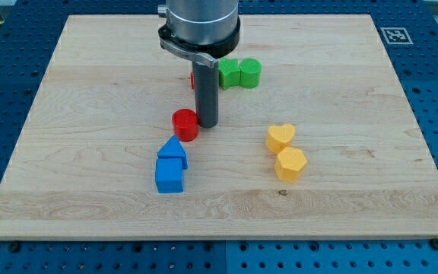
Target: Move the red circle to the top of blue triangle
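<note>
Currently: red circle (185, 125) sits just above blue triangle (172, 150), my tip (207, 123) touching or nearly touching its right side.
Left to right on the worktop (90, 91): blue cube (169, 175) directly below the blue triangle, touching; red circle; my tip; another red block (192, 79) mostly hidden behind the rod; two green blocks (239, 73) side by side near the view's top; yellow heart (280, 138) above yellow hexagon (290, 164), touching. No claw on this rig, so no open/closed state to tell.
</note>
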